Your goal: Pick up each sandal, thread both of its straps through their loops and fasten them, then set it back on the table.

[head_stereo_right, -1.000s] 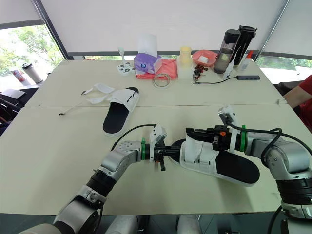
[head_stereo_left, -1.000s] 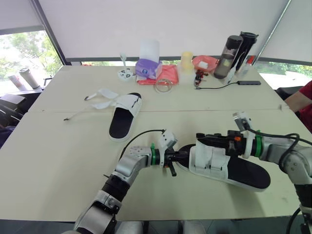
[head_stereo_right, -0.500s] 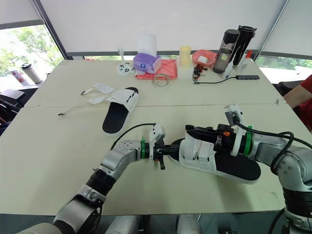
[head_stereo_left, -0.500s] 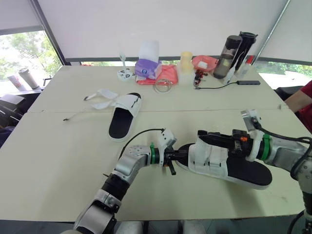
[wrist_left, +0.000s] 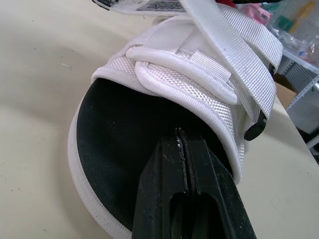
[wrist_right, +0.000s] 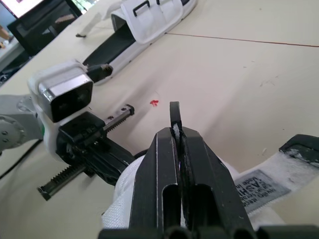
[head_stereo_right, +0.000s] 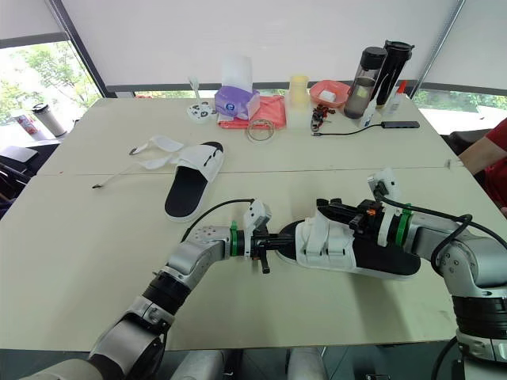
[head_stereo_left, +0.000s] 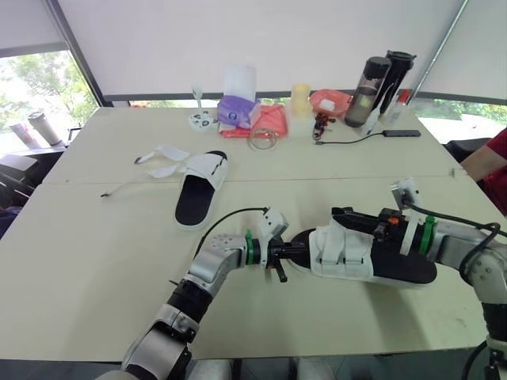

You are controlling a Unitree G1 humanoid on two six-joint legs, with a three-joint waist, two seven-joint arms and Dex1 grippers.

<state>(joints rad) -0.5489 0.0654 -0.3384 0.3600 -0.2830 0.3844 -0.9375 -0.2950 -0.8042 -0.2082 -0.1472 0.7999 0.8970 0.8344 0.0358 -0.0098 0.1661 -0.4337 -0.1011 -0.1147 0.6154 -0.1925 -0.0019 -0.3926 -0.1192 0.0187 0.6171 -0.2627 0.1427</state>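
The near sandal (head_stereo_left: 348,255) lies close to the front edge of the bench (head_stereo_left: 95,261), right of its middle. The toe points toward the left edge and the heel toward the right edge. Its sole sits low and about level on the surface.

The left hand (head_stereo_left: 290,252) is at the toe end. In the left wrist view its fingers (wrist_left: 164,199) are pressed flat together with no gap. Their tips rest on the black footbed (wrist_left: 114,129), just at the mouth of the white upper. Whether they pinch any part of the sandal cannot be told. A white strap (wrist_left: 234,55) runs across the upper beyond them and ends in a dark tip.

The right hand (head_stereo_left: 344,215) reaches in from the heel side and lies over the top of the white upper. In the right wrist view its fingers (wrist_right: 164,164) are also closed tight. A thin dark sliver stands up between the tips, apparently a part of the sandal's strapwork.

The far sandal (head_stereo_left: 198,186) lies flat toward the left half of the bench, well apart from both hands. Its loose straps (head_stereo_left: 162,158) are spread toward the left edge.

Along the far edge stand a purple pack (head_stereo_left: 235,111) and two dark bottles (head_stereo_left: 372,79). A person's red sleeve (head_stereo_left: 495,162) shows at the right edge.
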